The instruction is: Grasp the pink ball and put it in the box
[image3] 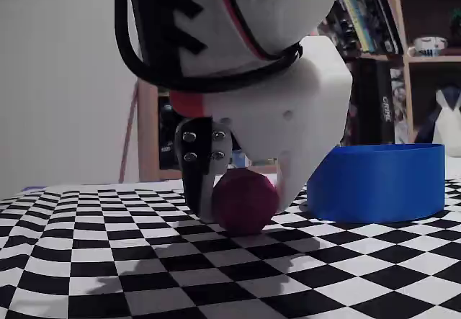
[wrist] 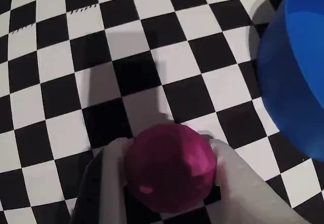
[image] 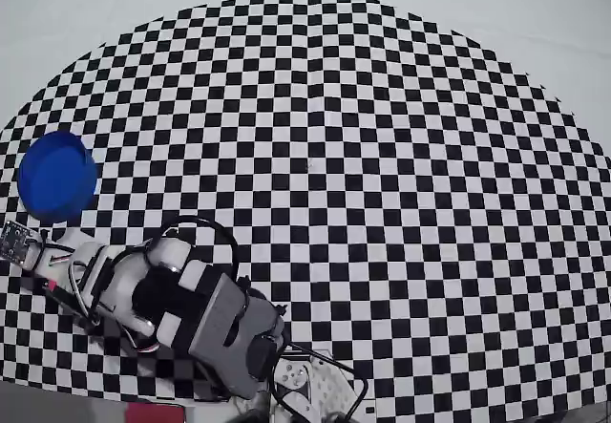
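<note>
The pink ball [wrist: 169,168] sits between my gripper's [wrist: 169,148] two white fingers, which are shut on its sides. In the fixed view the ball [image3: 243,200] is low, touching or just over the checkered mat, with the gripper [image3: 245,204] coming down on it from above. The blue box [image3: 378,182] stands just to the right of the ball, a small gap apart. In the wrist view its blue wall [wrist: 298,72] fills the right edge. From overhead the box [image: 57,177] is at the mat's left edge, and the arm [image: 172,299] hides the ball.
The checkered mat [image: 382,156] covers most of the table, with plain white surface around it. The arm's base and cables [image: 305,380] sit at the mat's near edge. A bookshelf [image3: 425,45] stands behind the table.
</note>
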`<action>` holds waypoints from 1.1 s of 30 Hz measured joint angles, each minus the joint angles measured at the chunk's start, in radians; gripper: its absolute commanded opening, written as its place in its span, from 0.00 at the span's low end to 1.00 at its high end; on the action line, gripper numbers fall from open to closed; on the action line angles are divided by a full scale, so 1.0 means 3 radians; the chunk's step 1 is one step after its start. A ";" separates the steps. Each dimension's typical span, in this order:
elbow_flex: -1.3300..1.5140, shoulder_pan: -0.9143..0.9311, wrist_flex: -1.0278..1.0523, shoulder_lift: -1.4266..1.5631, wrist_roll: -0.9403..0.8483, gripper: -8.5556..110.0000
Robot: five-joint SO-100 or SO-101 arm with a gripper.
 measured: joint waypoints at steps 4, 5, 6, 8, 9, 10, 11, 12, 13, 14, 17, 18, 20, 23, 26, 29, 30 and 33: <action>0.0000 0.0000 0.0005 0.0097 0.0000 0.07; 0.0000 0.0000 0.0005 0.0128 0.0000 0.07; 0.0000 0.0000 0.0010 0.0164 0.0000 0.07; 0.0015 0.0000 0.0031 0.0225 0.0000 0.07; 0.0026 0.0000 0.0051 0.0261 0.0000 0.07; 0.0026 0.0000 0.0061 0.0286 0.0000 0.07; 0.0041 0.0000 0.0072 0.0322 0.0000 0.07; 0.0056 0.0000 0.0077 0.0358 0.0000 0.07; 0.0066 0.0000 0.0082 0.0389 0.0000 0.07; 0.0082 0.0000 0.0082 0.0419 0.0000 0.07; 0.0107 0.0000 0.0097 0.0511 0.0000 0.07; 0.0123 0.0000 0.0107 0.0542 0.0000 0.07; 0.0138 0.0000 0.0112 0.0603 0.0000 0.07; 0.0138 0.0000 0.0153 0.0701 0.0000 0.07; 0.0138 0.0000 0.0169 0.0793 0.0000 0.07; 0.0138 0.0000 0.0169 0.0854 0.0000 0.07; 0.0138 0.0000 0.0169 0.0874 0.0000 0.07; 0.0143 0.0005 0.0169 0.0931 0.0000 0.07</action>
